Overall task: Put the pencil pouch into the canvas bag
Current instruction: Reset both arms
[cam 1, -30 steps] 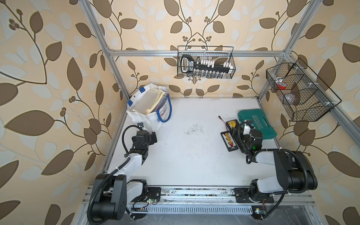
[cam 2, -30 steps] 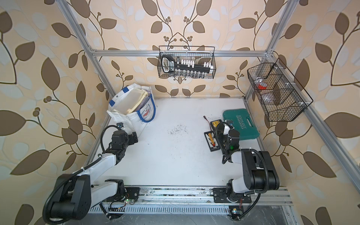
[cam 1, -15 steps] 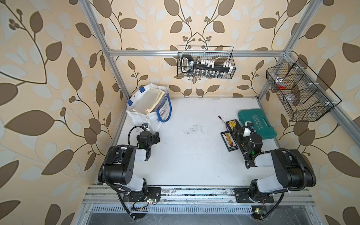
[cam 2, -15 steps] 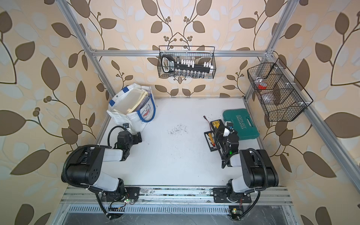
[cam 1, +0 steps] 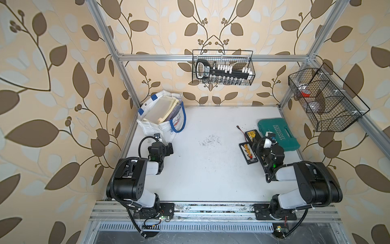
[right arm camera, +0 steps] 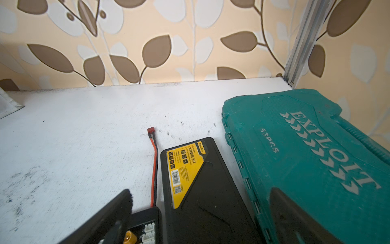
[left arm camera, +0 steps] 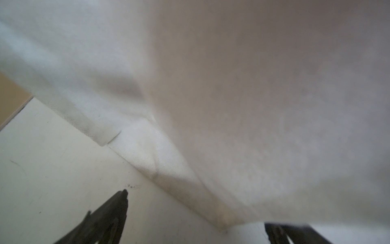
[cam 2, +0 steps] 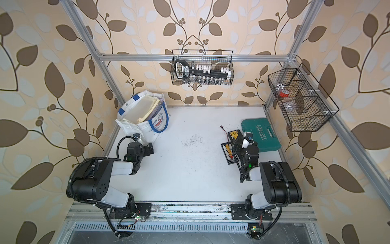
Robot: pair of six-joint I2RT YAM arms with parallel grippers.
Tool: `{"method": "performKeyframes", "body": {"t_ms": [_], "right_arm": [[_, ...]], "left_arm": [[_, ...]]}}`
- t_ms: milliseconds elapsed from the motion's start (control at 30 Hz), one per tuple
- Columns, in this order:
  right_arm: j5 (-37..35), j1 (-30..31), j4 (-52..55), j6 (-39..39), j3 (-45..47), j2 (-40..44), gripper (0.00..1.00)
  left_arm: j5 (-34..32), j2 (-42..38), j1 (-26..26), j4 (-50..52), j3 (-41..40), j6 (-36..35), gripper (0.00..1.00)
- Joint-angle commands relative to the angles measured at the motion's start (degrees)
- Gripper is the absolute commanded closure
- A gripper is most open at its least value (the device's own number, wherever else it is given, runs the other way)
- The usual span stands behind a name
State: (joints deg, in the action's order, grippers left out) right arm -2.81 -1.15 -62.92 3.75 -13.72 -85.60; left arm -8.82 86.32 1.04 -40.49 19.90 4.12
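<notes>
The canvas bag (cam 1: 156, 126) (cam 2: 135, 124), white with blue rope handles, stands open at the table's back left in both top views. A flat cream thing, apparently the pencil pouch (cam 1: 161, 109) (cam 2: 140, 111), lies in its open top. My left gripper (cam 1: 168, 148) (cam 2: 150, 149) is low on the table just in front of the bag, open and empty. In the left wrist view the bag's fabric (left arm camera: 253, 105) fills most of the frame, close to the left gripper (left arm camera: 198, 211). My right gripper (cam 1: 262, 138) (right arm camera: 202, 194) is open and empty over a black and yellow case (right arm camera: 190, 169).
A teal tool case (cam 1: 278, 134) (right arm camera: 306, 147) lies at the right. Beside it are the black and yellow case (cam 1: 252, 135), a black connector board (cam 1: 249, 153) and a red and black wire (right arm camera: 155, 164). Wire baskets hang on the back wall (cam 1: 223, 67) and the right wall (cam 1: 322, 101).
The left arm has folded back towards its base, with its gripper staying low near the bag's foot. The right arm has hardly moved. Both grippers stay open.
</notes>
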Motion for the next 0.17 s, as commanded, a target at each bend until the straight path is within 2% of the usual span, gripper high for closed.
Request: {"method": "performKeyframes", "body": {"t_ms": [0,133], "right_arm": [[-0.28,-0.13,-1.68,-0.26,0.35,0.08,0.00],[-0.33,-0.13,-1.86,-0.25,0.31,-0.09,0.00]], "left_arm": [[1.44,-0.28,0.07,-1.51,2.51,-1.93,0.01],[1.56,-0.80,0.02,-1.76,2.12,-1.92,0.01]]}}
